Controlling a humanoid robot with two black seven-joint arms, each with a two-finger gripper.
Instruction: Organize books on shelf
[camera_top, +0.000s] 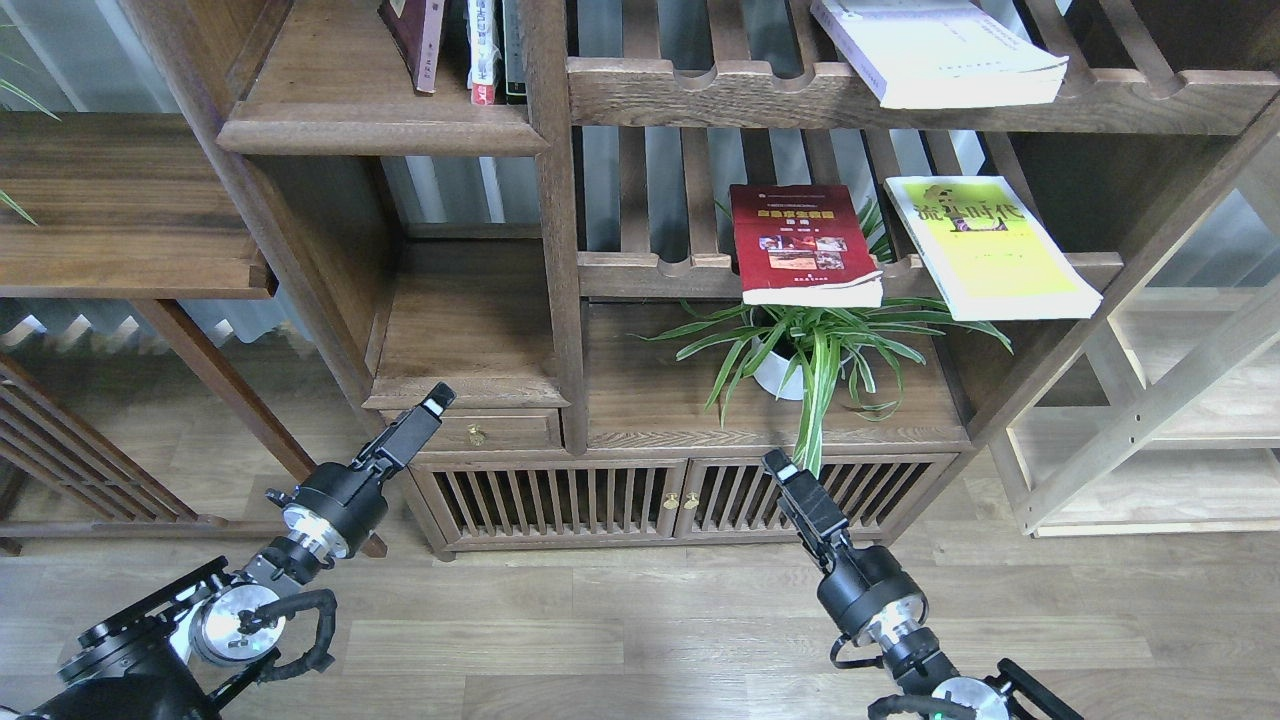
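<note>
Both arms low in the head view, nothing held. Left gripper (436, 398) at about 8 o'clock from frame centre, in front of the small drawer (487, 430); seen edge-on as one dark bar, so can't tell whether its jaws are apart. Right gripper (778, 465) at about 5 o'clock, in front of the slatted cabinet doors (620, 495), same problem: fingers merge, jaw state can't tell. Books: white book (935, 50) lies flat at 1 o'clock on the upper slatted shelf (700, 95), overhanging the front rail. Red book (800, 243) and yellow-green book (985, 245) lie flat side by side on the lower slatted shelf (640, 272), near each other but not touching, both hanging over the front rail; yellow-green at 3 o'clock of the red. Spider plant (815, 350) in a white pot sits right below the red book. Solid shelf (345, 100) with moulded front edge at 10-11 o'clock carries a few upright books (480, 45), well apart from the three flat ones.
</note>
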